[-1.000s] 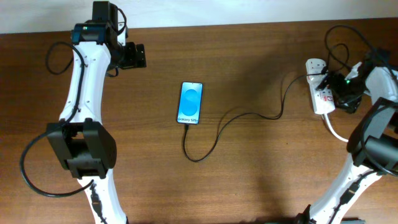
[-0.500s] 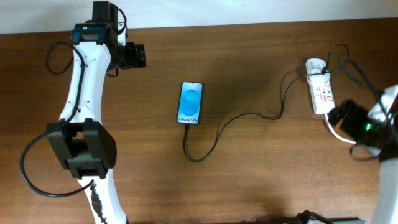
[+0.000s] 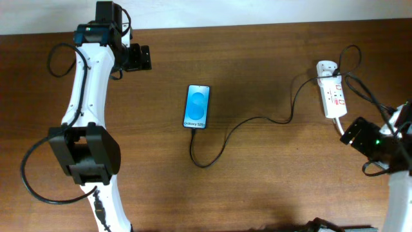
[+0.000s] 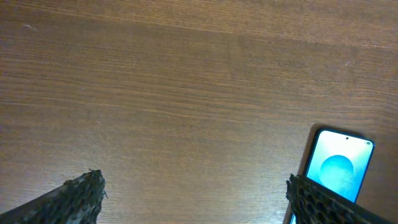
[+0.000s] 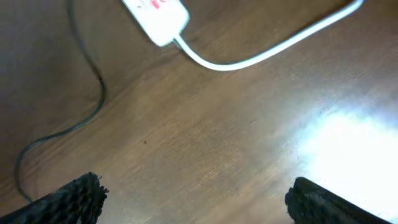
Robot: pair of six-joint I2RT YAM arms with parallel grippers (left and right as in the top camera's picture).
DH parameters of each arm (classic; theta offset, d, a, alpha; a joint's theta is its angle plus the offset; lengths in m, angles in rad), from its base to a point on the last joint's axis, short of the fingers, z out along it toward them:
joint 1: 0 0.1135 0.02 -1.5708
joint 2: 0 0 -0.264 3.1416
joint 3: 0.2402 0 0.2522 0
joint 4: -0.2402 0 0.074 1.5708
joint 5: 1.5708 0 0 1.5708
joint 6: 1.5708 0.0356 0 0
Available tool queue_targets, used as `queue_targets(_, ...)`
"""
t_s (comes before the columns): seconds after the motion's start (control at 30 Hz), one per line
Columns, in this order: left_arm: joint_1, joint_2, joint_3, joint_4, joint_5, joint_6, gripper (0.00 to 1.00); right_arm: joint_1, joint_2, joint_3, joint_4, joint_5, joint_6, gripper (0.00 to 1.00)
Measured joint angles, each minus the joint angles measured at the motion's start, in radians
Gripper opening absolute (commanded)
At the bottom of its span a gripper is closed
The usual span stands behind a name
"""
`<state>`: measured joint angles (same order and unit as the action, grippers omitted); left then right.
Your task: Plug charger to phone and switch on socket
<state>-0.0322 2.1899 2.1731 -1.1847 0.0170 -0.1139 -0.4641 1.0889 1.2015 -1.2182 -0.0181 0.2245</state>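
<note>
Left arm stretches up the left side of the table (image 3: pixel 257 193), white links w/ black joints. The left gripper (image 3: pixel 139 58) sits by the far edge, pointing right. On its wrist cam the fingertips (image 4: pixel 81 193) are dark w/ a mesh-like texture. They're spread wide apart w/ nothing btwn them, just bare wood grain.

Right arm is folded at the near right. The right gripper (image 3: pixel 358 133) hovers just near of the socket (image 3: pixel 333 96), not touching it. On the wrist cam its pads (image 5: pixel 78 196) are the same rough black, also spread wide, holding nothing.

The socket is a short white plastic strip w/ red marks on its face, lying far-to-near at the right edge. A thick white cord (image 5: pixel 261 53) curves out of its near end. Switch pos too small for me to read.

The phone (image 3: pixel 197 106) is a slim rectangle w/ a bright blue screen, flat at mid-table, well apart from both grippers. The charger (image 3: pixel 248 121) is a thin black cable running left from the socket. It loops round and meets the phone's near edge. I can't tell if the tip is fully seated.
</note>
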Motion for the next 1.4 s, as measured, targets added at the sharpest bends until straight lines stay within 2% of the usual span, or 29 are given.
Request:
queue_targets(0.1, 0.0, 0.0, 0.0, 0.0, -0.002, 0.0, 0.99, 0.208, -0.168, -0.073, 0.188, 0.033, 0.0, 0.98)
queue_targets(0.13, 0.0, 0.0, 0.0, 0.001, -0.005, 0.0, 0.99, 0.352, -0.284, -0.143, 0.27, 0.053, -0.002, 0.98)
queue_targets(0.23, 0.0, 0.0, 0.0, 0.002, -0.007, 0.0, 0.99, 0.496, -0.502, -0.338, 0.381, 0.079, -0.004, 0.98)
queue_targets(0.33, 0.0, 0.001, 0.0, 0.002, -0.007, 0.0, 0.99, 0.518, -0.709, -0.569, 0.523, 0.09, -0.008, 0.98)
queue_targets(0.53, 0.0, 0.002, 0.0, 0.0, -0.007, 0.0, 0.99, 0.518, -0.972, -0.94, 0.901, 0.068, -0.076, 0.98)
queue_targets(0.63, 0.0, 0.002, 0.0, -0.001, -0.006, 0.0, 0.99, 0.52, -1.034, -1.05, 1.031, 0.062, -0.079, 0.98)
queue_targets(0.7, 0.0, 0.002, 0.0, 0.0, -0.007, 0.0, 0.99, 0.521, -1.067, -1.093, 1.053, 0.062, -0.082, 0.98)
queue_targets(0.8, 0.0, 0.002, 0.0, 0.0, -0.007, 0.0, 0.99, 0.521, -1.073, -1.129, 1.094, 0.062, -0.083, 0.98)
queue_targets(0.9, 0.0, 0.002, 0.0, 0.0, -0.007, 0.0, 1.0, 0.521, -1.074, -1.181, 1.218, 0.062, -0.105, 0.98)
queue_targets(1.0, 0.0, 0.002, 0.0, 0.0, -0.007, 0.0, 0.99, 0.521, -1.075, -1.188, 1.222, 0.062, -0.142, 0.98)
queue_targets(1.1, 0.0, 0.002, 0.0, 0.0, -0.007, 0.0, 0.99, 0.521, -1.075, -1.191, 1.15, 0.057, -0.154, 0.98)
queue_targets(1.4, 0.0, 0.002, 0.0, 0.0, -0.007, 0.0, 0.99, 0.521, -1.075, -1.191, 1.146, 0.043, -0.157, 0.98)
